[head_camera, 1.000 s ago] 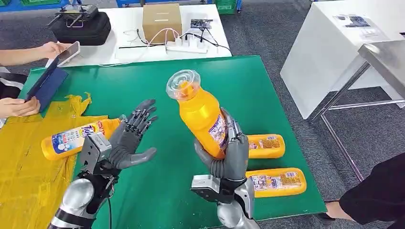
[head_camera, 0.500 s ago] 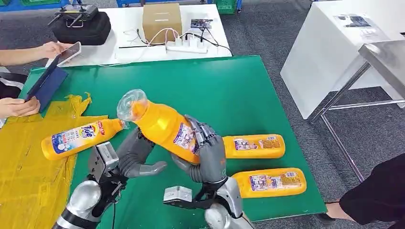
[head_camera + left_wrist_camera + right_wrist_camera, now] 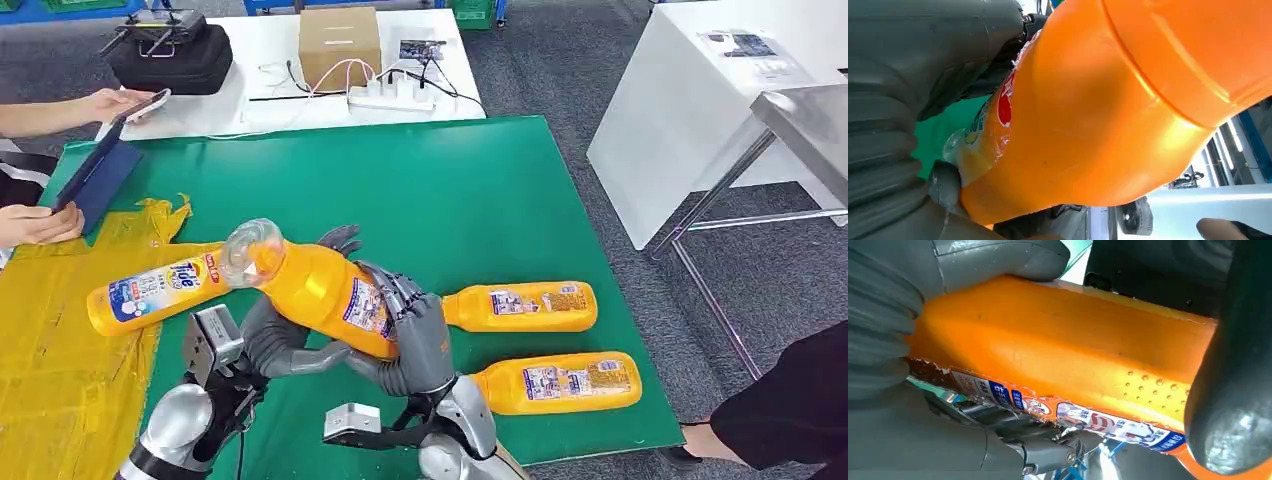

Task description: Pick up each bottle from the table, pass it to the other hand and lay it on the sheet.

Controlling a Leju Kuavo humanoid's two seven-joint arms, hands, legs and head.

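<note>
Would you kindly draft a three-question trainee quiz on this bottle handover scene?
1. True or false: the held bottle is standing upright on the green table.
2. How many bottles lie on the green table beside the right hand? A) one B) two C) four
3. Fill in: one bottle already lies on the ______ sheet.

Key
1. False: it is tilted in the air, cap toward the sheet, with the right hand holding it and the left hand touching it from the other side.
2. B: the nearer bottle and the farther bottle.
3. Yellow: the laid bottle rests there.
</note>
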